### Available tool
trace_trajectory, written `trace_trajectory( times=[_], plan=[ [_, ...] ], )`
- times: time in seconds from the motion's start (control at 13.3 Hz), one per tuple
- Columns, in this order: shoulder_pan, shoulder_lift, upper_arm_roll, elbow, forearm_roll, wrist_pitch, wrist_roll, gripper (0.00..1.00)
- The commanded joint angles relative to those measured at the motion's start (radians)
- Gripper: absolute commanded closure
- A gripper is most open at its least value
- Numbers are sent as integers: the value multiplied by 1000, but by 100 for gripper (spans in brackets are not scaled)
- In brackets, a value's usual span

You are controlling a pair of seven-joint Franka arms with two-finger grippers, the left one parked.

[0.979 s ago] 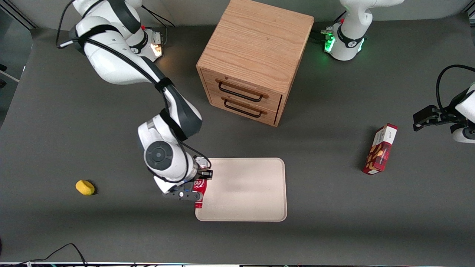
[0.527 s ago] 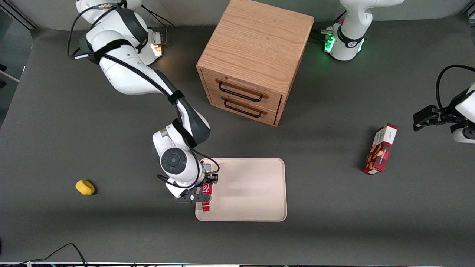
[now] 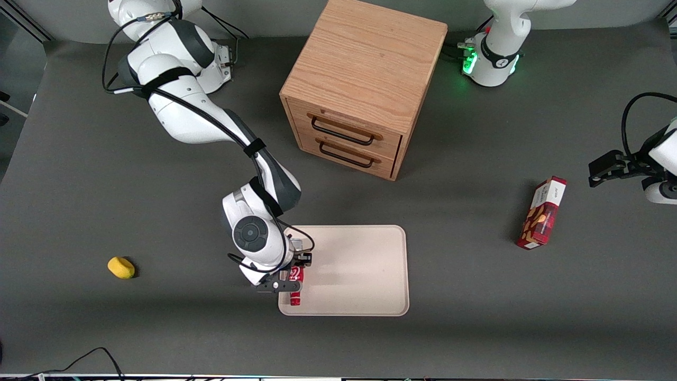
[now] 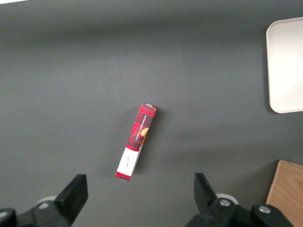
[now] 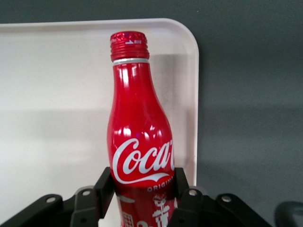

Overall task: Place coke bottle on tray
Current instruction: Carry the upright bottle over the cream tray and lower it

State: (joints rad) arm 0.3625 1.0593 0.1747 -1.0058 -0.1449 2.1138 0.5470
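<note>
My right gripper (image 3: 294, 279) is shut on the red coke bottle (image 3: 296, 288), which lies level with its neck pointing toward the front camera. In the right wrist view the fingers (image 5: 105, 183) press both sides of the coke bottle (image 5: 141, 137) below its white script logo. The bottle is over the cream-beige tray (image 3: 359, 270), just inside the tray edge nearest the working arm and close to its near corner. The tray (image 5: 57, 94) fills the space under the bottle in the wrist view. I cannot tell if the bottle touches the tray.
A wooden two-drawer cabinet (image 3: 365, 84) stands farther from the camera than the tray. A red snack box (image 3: 542, 212) lies toward the parked arm's end of the table; it also shows in the left wrist view (image 4: 136, 142). A yellow object (image 3: 121, 267) lies toward the working arm's end.
My gripper has lowered the bottle near the tray's edge; the bottle looks smaller in the front view now.
</note>
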Motion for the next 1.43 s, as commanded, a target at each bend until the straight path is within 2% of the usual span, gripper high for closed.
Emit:
trace_trajectory(
  times=[0.0, 0.23, 0.3, 0.38, 1.36],
  plan=[
    [1, 16, -4, 35, -10, 6, -1, 100],
    [4, 25, -18, 30, -10, 38, -1, 100],
    [3, 25, -18, 30, -10, 38, -2, 69],
    [4, 25, -20, 30, -12, 38, -2, 1],
    [0, 24, -20, 30, -10, 38, -1, 0]
  ],
)
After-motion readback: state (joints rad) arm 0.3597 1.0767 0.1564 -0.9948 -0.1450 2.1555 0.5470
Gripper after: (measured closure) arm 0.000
